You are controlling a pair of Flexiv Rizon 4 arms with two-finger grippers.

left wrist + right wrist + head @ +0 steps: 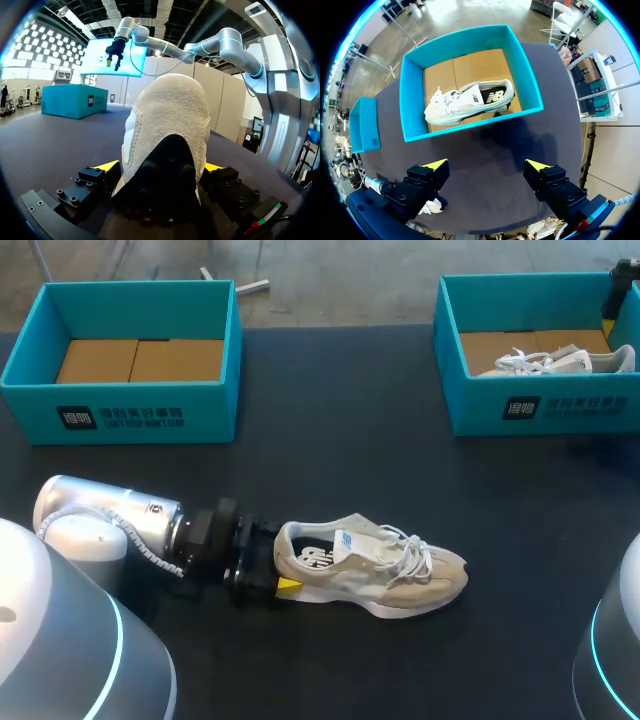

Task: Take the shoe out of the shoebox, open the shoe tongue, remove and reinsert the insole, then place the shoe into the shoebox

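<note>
Dark table (330, 420) bears two shoeboxes (120, 410) (560, 405) and, seemingly, a shoe (400, 575)

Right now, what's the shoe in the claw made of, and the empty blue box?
The shoe held by the left claw looks like fuzzy, matte beige suede, with woven laces and a probably rubber sole. The empty box seems cardboard: smooth teal walls, plain brown flaps inside.

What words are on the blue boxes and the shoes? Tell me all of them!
Front of left shoebox: black badge and a line of print, too blurred to read.
Front of right shoebox: same kind of print, too blurred.
On the shoe on the table: insole mark and blue tongue tag, too small.
On the shoe in the right shoebox: white insole logo, no readable words.
</note>
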